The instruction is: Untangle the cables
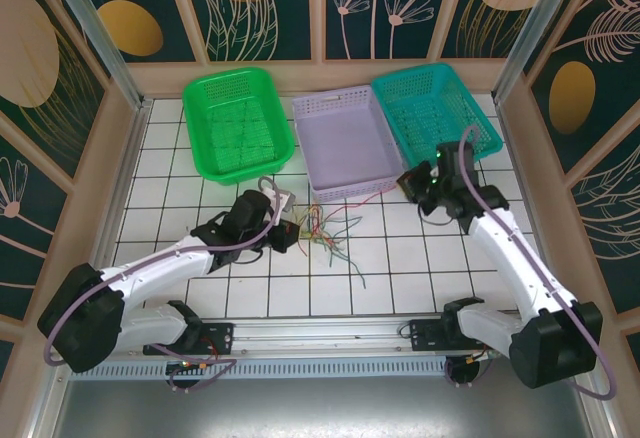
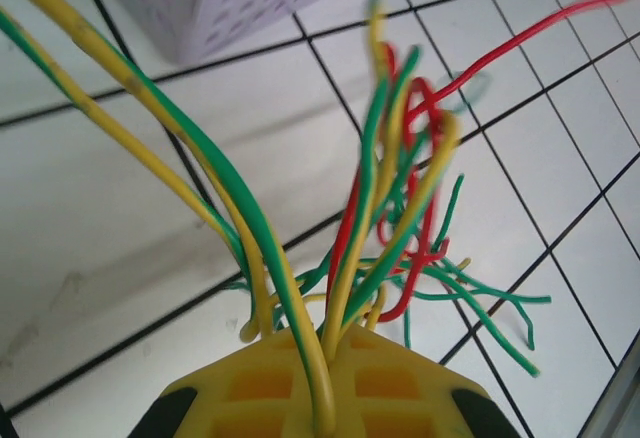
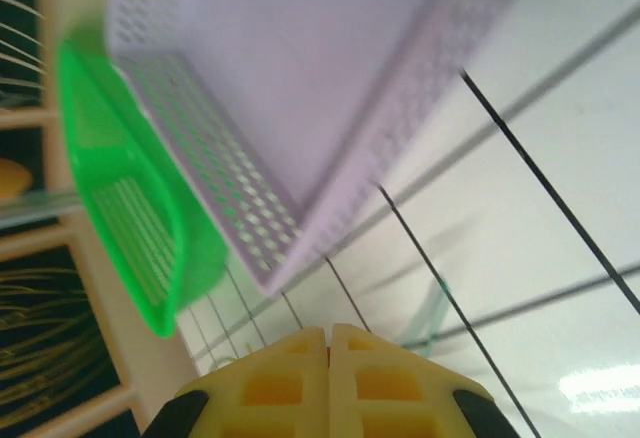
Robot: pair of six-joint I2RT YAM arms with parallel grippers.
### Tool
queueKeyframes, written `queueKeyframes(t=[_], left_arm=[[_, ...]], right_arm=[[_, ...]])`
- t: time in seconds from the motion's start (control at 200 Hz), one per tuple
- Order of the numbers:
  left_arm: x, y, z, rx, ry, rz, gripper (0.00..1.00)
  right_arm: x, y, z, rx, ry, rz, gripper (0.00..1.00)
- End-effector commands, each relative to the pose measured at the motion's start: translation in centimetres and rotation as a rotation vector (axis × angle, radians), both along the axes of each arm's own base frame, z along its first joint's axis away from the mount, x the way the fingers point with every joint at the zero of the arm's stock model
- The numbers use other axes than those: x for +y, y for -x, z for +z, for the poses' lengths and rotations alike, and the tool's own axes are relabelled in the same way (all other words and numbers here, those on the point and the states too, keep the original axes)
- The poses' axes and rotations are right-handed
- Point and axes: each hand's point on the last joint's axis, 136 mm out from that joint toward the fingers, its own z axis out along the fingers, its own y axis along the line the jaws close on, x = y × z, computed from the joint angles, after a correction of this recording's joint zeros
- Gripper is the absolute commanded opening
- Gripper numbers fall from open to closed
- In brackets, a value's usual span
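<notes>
The cables are a tangle of green, red and yellow wires lying on the white tiles in front of the lilac basket. My left gripper sits at the bunch's left side. In the left wrist view its yellow jaws are shut on the cables, pinching a yellow-green strand and a yellow one. One red wire runs off to the upper right. My right gripper hovers by the lilac basket's front right corner. Its jaws are shut, with a red wire in the seam.
Three baskets stand at the back: bright green, lilac and teal. The right wrist view has the lilac basket and the green one close ahead. Raised walls border the tiled table.
</notes>
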Motion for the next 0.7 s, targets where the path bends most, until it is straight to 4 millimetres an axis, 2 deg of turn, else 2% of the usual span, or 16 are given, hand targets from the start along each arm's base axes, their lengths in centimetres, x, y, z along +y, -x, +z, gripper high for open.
queueKeyframes(t=[0.0, 0.1, 0.165, 0.285, 0.405, 0.5, 0.546, 0.591, 0.696], left_arm=[[-0.5, 0.7, 0.6, 0.031, 0.064, -0.013, 0.00], [-0.6, 1.3, -0.1, 0.050, 0.043, -0.050, 0.00], [-0.7, 1.5, -0.3, 0.055, 0.037, -0.065, 0.00], [-0.8, 1.4, 0.0, 0.052, 0.040, -0.067, 0.00], [-0.5, 1.3, 0.5, 0.051, 0.047, -0.039, 0.00], [-0.3, 1.5, 1.1, 0.048, 0.057, -0.030, 0.00], [-0.2, 1.5, 1.3, 0.047, 0.060, -0.029, 0.00], [-0.1, 1.7, 1.4, 0.045, 0.061, -0.029, 0.00], [0.0, 1.9, 1.3, 0.047, 0.060, -0.034, 0.00]], right_arm=[[1.5, 1.5, -2.4, 0.072, -0.061, 0.019, 0.01], [1.6, 2.9, -5.2, 0.142, -0.020, 0.042, 0.41], [1.1, 3.1, -5.7, 0.126, 0.041, 0.055, 0.52], [0.5, 3.6, -5.8, 0.067, 0.161, 0.101, 0.51], [-0.4, 5.1, -6.1, 0.028, 0.246, 0.095, 0.52], [-1.1, 5.9, -4.2, -0.044, 0.210, 0.037, 0.58], [-0.8, 6.2, -4.1, -0.052, 0.158, 0.026, 0.59], [-0.1, 6.7, -4.9, -0.008, 0.097, 0.025, 0.59], [3.4, 6.5, -6.8, 0.087, -0.063, 0.037, 0.51]])
